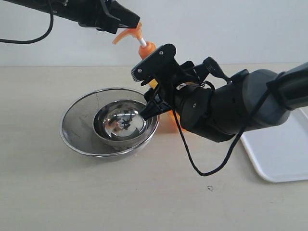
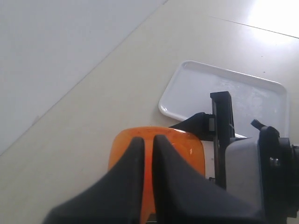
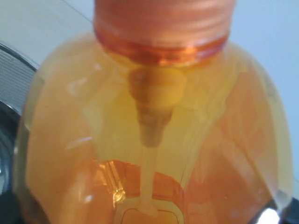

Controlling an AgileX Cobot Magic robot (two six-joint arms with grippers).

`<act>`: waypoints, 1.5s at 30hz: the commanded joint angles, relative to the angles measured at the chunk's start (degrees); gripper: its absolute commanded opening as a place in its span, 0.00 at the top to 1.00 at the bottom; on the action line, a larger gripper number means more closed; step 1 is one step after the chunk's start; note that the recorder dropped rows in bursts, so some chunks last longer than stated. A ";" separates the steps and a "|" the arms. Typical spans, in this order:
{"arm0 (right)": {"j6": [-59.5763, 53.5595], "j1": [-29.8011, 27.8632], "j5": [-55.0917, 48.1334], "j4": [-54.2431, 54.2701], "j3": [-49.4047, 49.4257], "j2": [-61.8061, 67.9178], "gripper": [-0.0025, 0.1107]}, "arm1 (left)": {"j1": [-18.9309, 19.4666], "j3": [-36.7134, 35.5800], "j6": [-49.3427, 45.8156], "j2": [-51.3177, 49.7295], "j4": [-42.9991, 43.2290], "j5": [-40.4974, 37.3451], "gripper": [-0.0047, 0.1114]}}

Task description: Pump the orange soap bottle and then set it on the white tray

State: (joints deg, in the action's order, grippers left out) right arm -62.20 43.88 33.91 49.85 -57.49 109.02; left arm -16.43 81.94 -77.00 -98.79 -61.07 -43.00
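Note:
The orange soap bottle (image 1: 147,49) is held tilted just right of the steel bowls, its body mostly hidden by my right gripper (image 1: 150,94), which is shut on it. In the right wrist view the bottle's translucent shoulder (image 3: 154,140) fills the picture and dark fingertips show at the lower corners. My left gripper (image 1: 131,23) comes in from the upper left, shut, its tips resting on the orange pump head (image 1: 129,34). In the left wrist view the two black fingers (image 2: 135,158) lie almost together over the pump head (image 2: 187,149). The white tray (image 1: 281,154) lies at the right, also seen as the white tray (image 2: 243,93).
Two nested round steel bowls (image 1: 77,137) sit left of the bottle, under the pump spout. The right arm's bulky black wrist (image 1: 226,108) and its cable stretch between bottle and tray. A pale wall stands behind the beige table (image 1: 96,192).

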 commanded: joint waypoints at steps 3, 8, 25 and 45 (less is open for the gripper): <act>0.26 0.04 0.74 -1.17 -0.45 -0.44 0.98 | -0.30 -0.63 0.68 -1.64 2.39 -2.02 0.92; 0.26 0.04 0.74 -1.17 -0.45 -0.44 0.98 | -0.30 -0.63 0.68 -1.64 2.39 -2.02 0.92; 0.26 0.04 0.85 -1.17 -0.45 -0.44 0.98 | -0.30 -0.63 0.82 -1.61 2.39 -2.24 0.92; 0.26 0.04 0.85 -1.17 -0.45 -0.44 0.98 | -0.30 -0.63 1.12 -1.66 3.69 -1.43 0.92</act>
State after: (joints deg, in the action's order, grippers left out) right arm -62.30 43.88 34.01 49.90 -57.49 109.02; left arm -16.43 81.94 -76.55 -98.79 -60.86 -43.42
